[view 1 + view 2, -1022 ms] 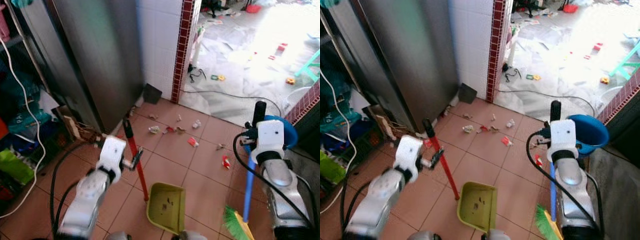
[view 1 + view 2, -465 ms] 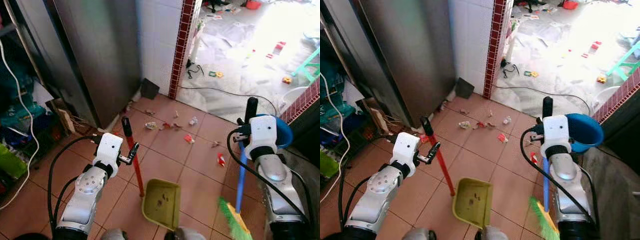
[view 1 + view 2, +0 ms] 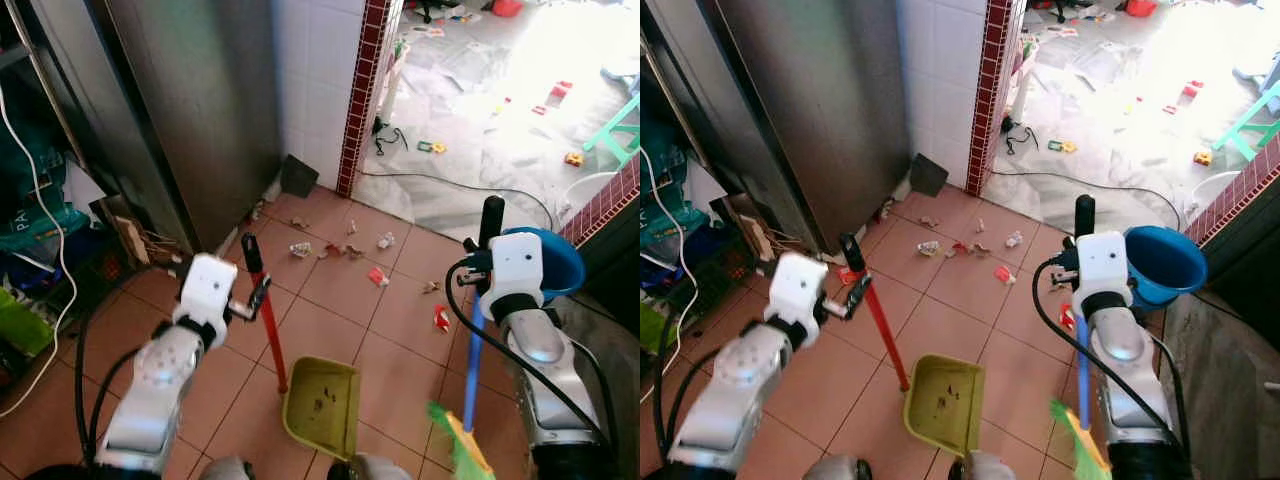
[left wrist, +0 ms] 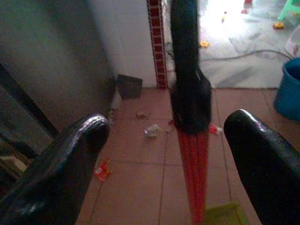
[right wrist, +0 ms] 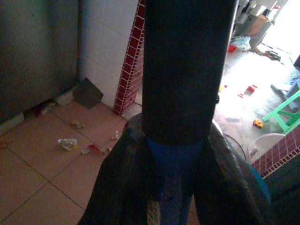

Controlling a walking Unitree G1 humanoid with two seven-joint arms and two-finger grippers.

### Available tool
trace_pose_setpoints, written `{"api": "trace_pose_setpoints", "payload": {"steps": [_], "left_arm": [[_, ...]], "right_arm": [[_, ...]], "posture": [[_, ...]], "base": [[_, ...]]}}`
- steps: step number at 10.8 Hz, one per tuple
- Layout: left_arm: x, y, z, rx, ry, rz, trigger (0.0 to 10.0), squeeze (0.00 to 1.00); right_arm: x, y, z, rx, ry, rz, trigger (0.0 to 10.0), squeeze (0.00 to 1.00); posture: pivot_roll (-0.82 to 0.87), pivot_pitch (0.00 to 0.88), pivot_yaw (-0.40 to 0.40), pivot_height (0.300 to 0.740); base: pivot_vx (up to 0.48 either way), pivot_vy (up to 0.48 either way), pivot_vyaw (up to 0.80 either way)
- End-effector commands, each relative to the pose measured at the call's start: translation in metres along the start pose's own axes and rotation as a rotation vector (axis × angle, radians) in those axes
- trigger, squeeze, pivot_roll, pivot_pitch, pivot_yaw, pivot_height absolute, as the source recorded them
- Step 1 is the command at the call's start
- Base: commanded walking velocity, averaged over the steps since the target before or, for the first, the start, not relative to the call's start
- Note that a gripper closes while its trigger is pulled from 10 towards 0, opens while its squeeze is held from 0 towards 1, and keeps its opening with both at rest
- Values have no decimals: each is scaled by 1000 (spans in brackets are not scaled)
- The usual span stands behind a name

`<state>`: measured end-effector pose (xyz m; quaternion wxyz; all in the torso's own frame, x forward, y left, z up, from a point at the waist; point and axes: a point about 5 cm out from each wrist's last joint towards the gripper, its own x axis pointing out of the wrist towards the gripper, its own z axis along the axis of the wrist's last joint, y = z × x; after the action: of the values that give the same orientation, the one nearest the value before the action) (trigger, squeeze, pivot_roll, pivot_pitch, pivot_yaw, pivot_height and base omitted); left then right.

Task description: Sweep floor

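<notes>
littering terracotta floor tiles (image 3: pixel 330 330): scraps (image 3: pixel 345 252) near fridge (image 3: pixel 190 100).

Left gripper (image 3: pixel 252 297) sits at the red handle (image 3: pixel 268 330) of a yellow-green plastic dustpan (image 3: pixel 322 406) on terracotta floor tiles (image 3: pixel 330 330). Right gripper (image 3: pixel 478 268) is clamped on a blue broom pole (image 3: pixel 470 365). Scattered litter scraps (image 3: pixel 345 252) lie ahead near a red-tiled pillar (image 3: pixel 362 95).

head stereo downward, wrists along grippers
</notes>
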<state>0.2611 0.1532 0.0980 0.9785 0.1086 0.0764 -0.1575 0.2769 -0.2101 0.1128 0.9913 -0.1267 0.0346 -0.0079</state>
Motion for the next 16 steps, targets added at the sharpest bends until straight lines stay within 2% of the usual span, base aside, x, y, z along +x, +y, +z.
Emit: {"api": "trace_pose_setpoints", "payload": {"steps": [1,4,8,10,11,12,13,16], "left_arm": [[3,1,11,7,-30,-1,10000,0],[11,0,16,2,-17,-19,10000,0],[34,-6,38,-6,-85,-32,10000,0],[42,-8,42,-31,-99,-27,10000,0],[53,-12,44,-51,-110,-31,10000,0],[62,-15,41,-59,-105,-28,10000,0],[64,-17,37,-57,-95,-23,10000,0],[60,-16,16,-53,-49,-6,10000,0]], "right_arm": [[3,-2,5,-8,-22,-11,10000,0],[4,-4,6,-15,-26,-14,10000,0],[8,-5,8,-18,-37,-14,10000,0],[9,-5,9,-19,-38,-16,10000,0],[9,-6,8,-20,-38,-16,10000,0],[9,-5,8,-20,-39,-14,10000,0],[9,-5,9,-20,-40,-12,10000,0],[8,-7,7,-22,-37,-19,10000,0]], "posture": [[-72,58,-71,740],[-74,55,-69,740],[-94,34,-70,740],[-102,28,-69,740],[-104,24,-71,740],[-105,24,-74,740],[-111,22,-74,740],[-117,19,-72,740]], "base": [[0,0,0],[0,0,0],[0,0,0],[0,0,0],[0,0,0],[0,0,0],[0,0,0],[0,0,0]]}}
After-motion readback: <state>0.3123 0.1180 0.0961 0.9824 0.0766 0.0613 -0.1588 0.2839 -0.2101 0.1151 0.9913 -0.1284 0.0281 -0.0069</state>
